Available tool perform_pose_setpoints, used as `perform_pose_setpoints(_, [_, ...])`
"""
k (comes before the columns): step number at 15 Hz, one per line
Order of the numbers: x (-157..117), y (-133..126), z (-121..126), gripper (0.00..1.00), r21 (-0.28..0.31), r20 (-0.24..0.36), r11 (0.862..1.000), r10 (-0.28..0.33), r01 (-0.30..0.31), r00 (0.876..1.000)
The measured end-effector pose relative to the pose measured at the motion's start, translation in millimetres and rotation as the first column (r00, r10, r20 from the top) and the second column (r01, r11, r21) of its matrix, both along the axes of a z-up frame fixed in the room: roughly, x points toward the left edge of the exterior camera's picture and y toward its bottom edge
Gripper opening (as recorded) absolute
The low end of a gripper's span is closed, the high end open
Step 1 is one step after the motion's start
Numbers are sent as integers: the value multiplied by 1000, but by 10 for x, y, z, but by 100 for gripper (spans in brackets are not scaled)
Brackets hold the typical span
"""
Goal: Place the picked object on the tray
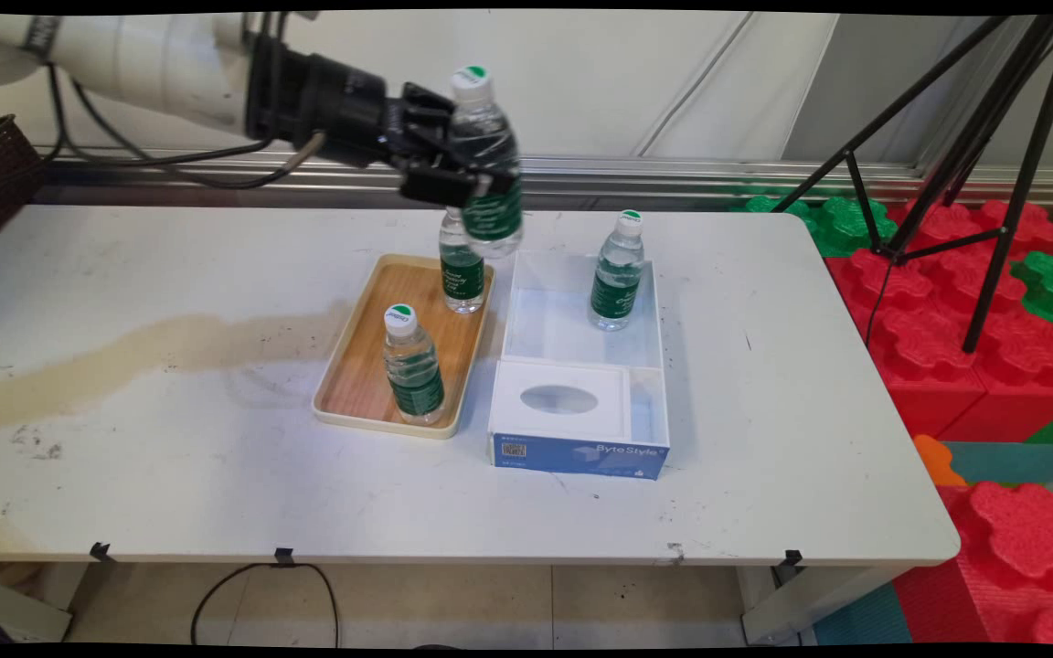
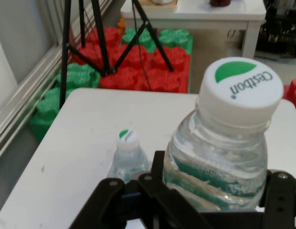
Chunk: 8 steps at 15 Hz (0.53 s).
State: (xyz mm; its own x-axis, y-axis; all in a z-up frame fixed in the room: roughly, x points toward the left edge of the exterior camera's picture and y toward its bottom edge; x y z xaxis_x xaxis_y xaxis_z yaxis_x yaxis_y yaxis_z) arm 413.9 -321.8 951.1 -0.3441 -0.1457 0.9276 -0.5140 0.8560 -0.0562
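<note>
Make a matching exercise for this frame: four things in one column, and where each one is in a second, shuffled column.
Things:
1. held bottle
2. near bottle
3. right bottle
4. tissue box

Places:
A. standing in the clear bin's far part
B. on the wooden tray, near end
C. in the gripper, above the table
D. in the clear bin's near part

Pairs: 1-C, 2-B, 3-A, 4-D
</note>
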Motion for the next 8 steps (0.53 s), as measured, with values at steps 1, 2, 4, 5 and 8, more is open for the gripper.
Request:
perform_pose_setpoints(1, [74,37,-15,0,2,7,1000,4,-4,1000])
perform_pose_setpoints(2, [122,58,-28,0,4,12,1000,7,-7,1000])
perform_pose_setpoints(4, [271,114,-86,0,9,27,1000,16,-16,1000])
perform_pose_setpoints(5, [324,131,-112,0,10,32,1000,19,-19,999])
perform_pose_setpoints(8, [480,157,-209,0,11,51,999,31,-32,998])
